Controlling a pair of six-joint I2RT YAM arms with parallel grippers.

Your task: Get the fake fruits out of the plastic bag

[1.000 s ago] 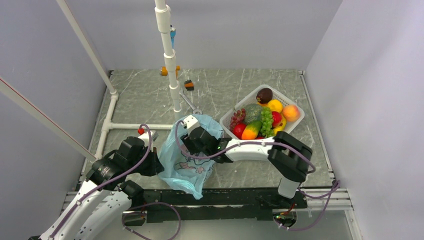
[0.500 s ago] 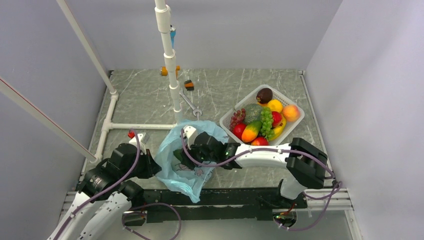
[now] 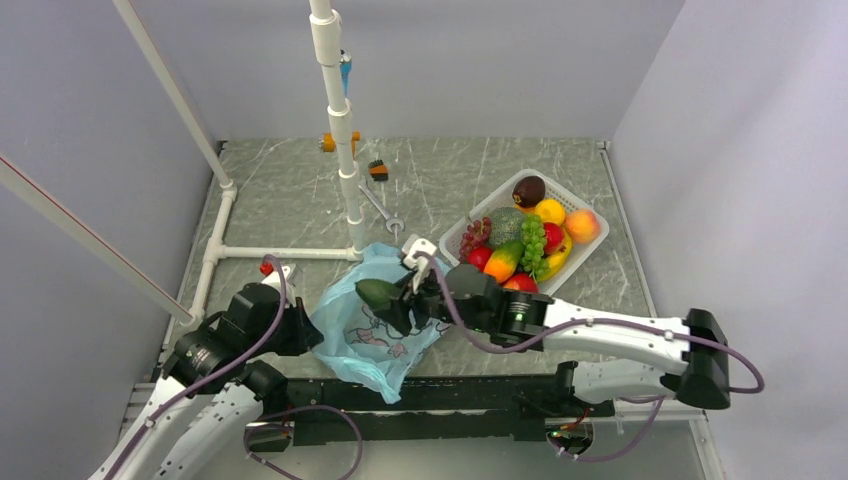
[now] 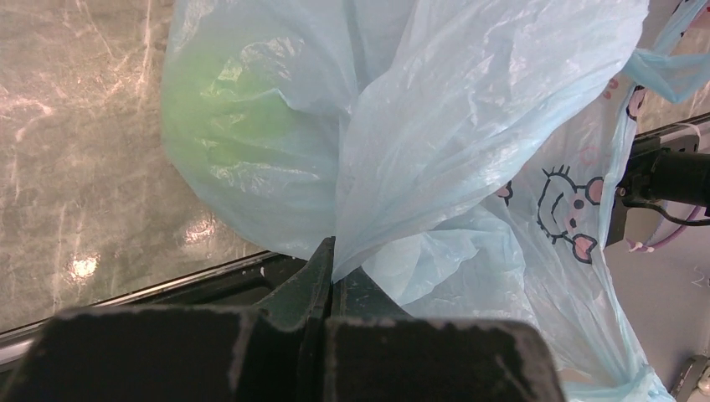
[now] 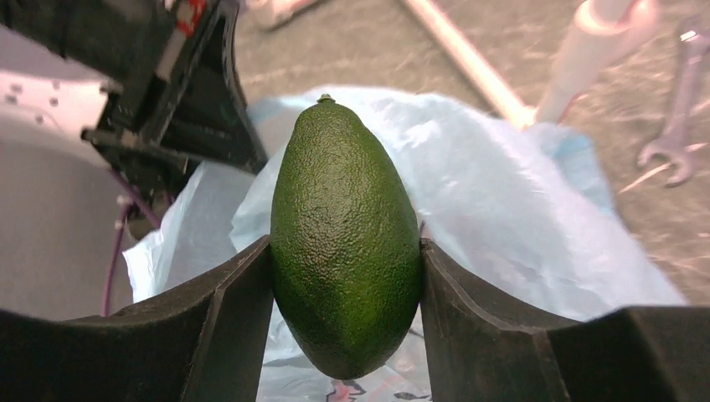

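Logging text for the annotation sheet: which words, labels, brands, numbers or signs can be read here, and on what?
None can be read.
The plastic bag bears only a cartoon line drawing of animal faces, no letters.
The avocado in the right pincer shows no sticker.
The small orange objects far back are too small to tell.
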